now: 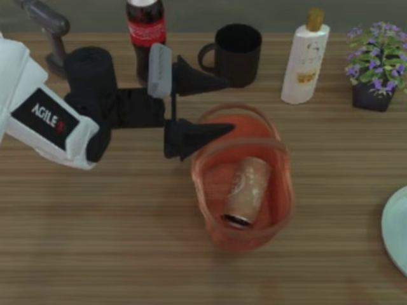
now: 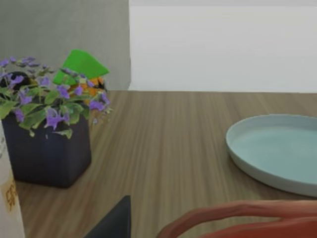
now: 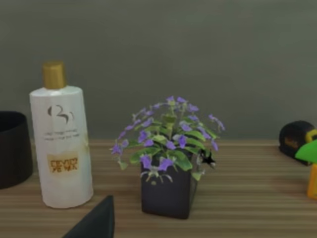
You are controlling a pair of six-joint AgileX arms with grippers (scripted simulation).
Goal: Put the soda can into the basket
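Observation:
The orange-tan soda can (image 1: pixel 247 190) lies on its side inside the reddish-orange woven basket (image 1: pixel 200 185), dark top facing the table's front edge. My left gripper (image 1: pixel 231 105) hovers open and empty over the basket's back-left rim, apart from the can. One of its fingers (image 1: pixel 197 133) reaches over the rim, the other points toward the mug. In the left wrist view one dark fingertip (image 2: pixel 115 220) and the basket's handle (image 2: pixel 237 210) show. The right arm is out of the top view; its wrist view shows a single dark fingertip (image 3: pixel 101 218), held wide to one side with nothing near it.
Along the back edge stand a red-labelled cola bottle (image 1: pixel 145 32), a black mug (image 1: pixel 236 54), a white lotion bottle (image 1: pixel 305 57) and a potted purple flower (image 1: pixel 374 63). A pale blue plate (image 1: pixel 397 229) sits at the right edge.

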